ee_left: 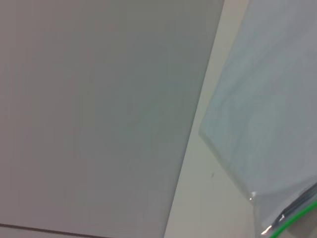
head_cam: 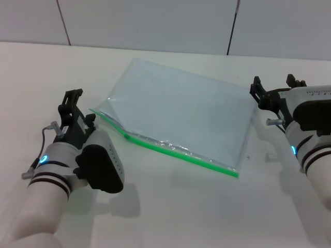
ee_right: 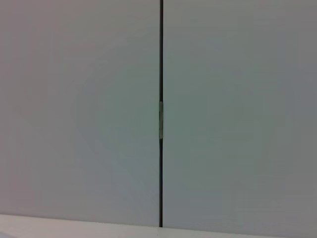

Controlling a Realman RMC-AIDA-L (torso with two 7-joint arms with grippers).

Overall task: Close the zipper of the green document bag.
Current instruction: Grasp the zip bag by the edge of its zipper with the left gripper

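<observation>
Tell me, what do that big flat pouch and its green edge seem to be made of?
The green document bag looks like thin, soft translucent plastic with a slightly frosted, pale blue-grey finish; it wrinkles and gapes near the left claw. The zipper seems a stiffer, glossy bright green plastic strip, glinting in places.

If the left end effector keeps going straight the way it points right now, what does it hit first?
Probably nothing on the table: the left end effector aims past the bag's left corner toward the back wall, though depth is uncertain.
</observation>
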